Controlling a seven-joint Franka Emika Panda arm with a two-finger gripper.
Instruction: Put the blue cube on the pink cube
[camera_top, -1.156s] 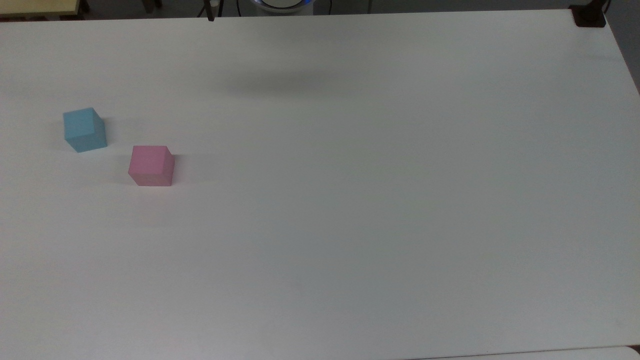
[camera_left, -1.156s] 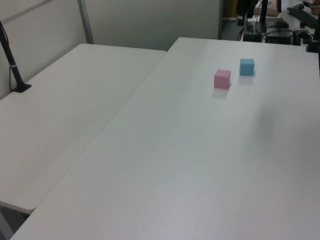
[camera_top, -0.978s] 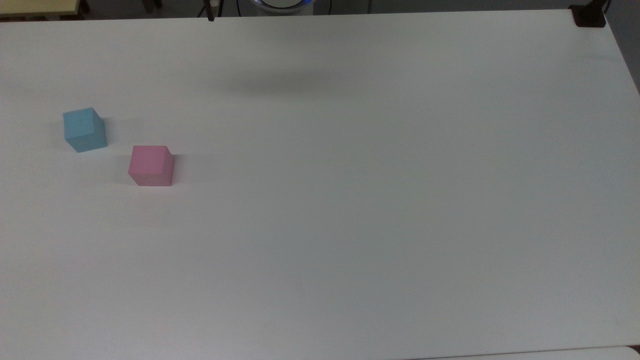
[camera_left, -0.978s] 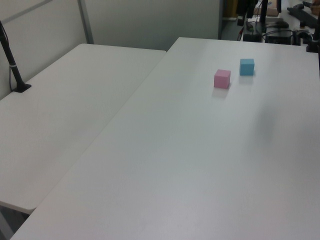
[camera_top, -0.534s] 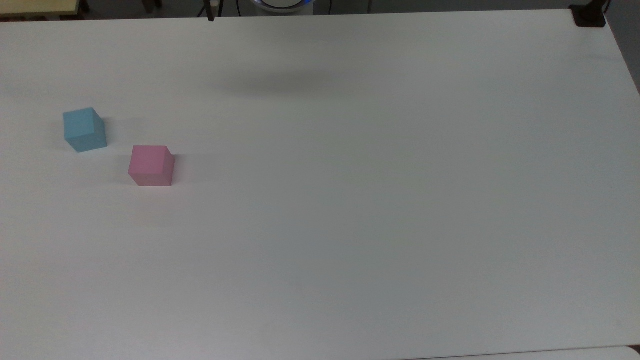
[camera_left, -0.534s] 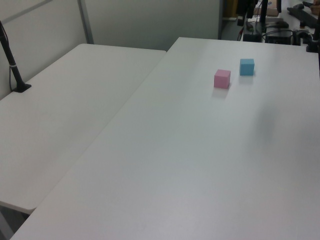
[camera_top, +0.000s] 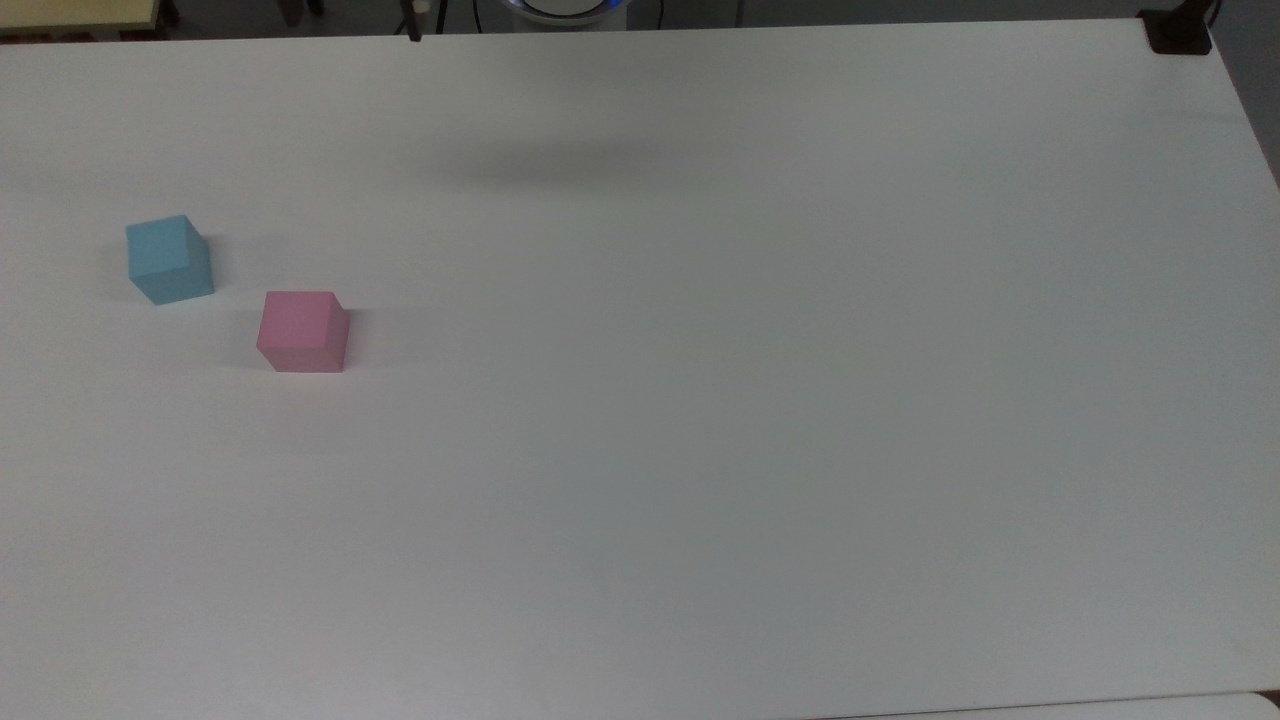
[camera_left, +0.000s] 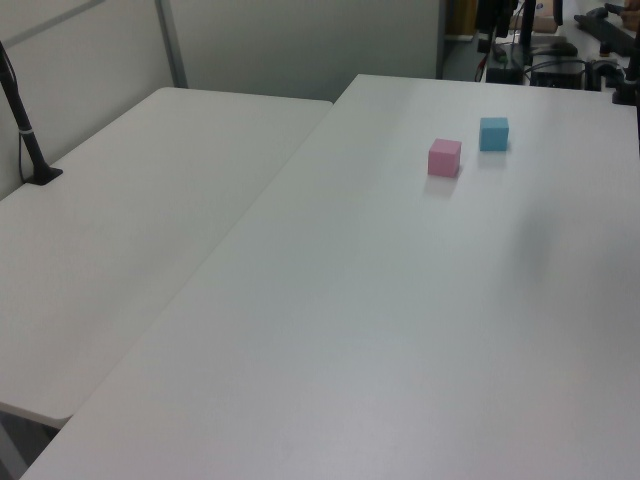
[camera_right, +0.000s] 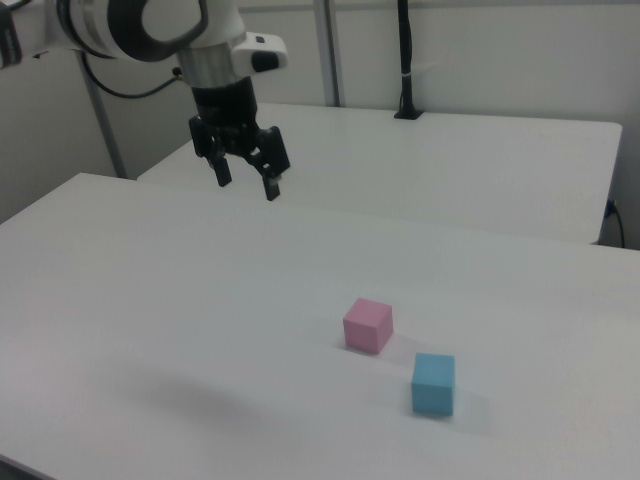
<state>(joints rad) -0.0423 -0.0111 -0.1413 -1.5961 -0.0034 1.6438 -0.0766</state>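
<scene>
Blue cube sits flat on white table, nothing on it, not gripped. Well apart from gripper: in right view it's far down and to the right view's right of the pincer. Pink cube also flat on table, near blue cube w/ a clear gap between, not touching. Not stacked, both on the tabletop. In right view pink is up and to the right view's left of blue, so it lies between pincer and blue cube, still well apart from pincer. In top view both sit at the top view's left side, blue further left and higher, pink lower right of it. In left view both are toward far end of table, blue to the left view's right of pink.

Pincer: hangs in air well above table, pointing down, fingers spread, released, nothing between them. White arm comes in from the right view's upper left. Soft shadow on tabletop, away from both cubes.

Second white table butts alongside. Black post w/ cable stands on it. Black clamp at the top view's upper right corner of main table.
</scene>
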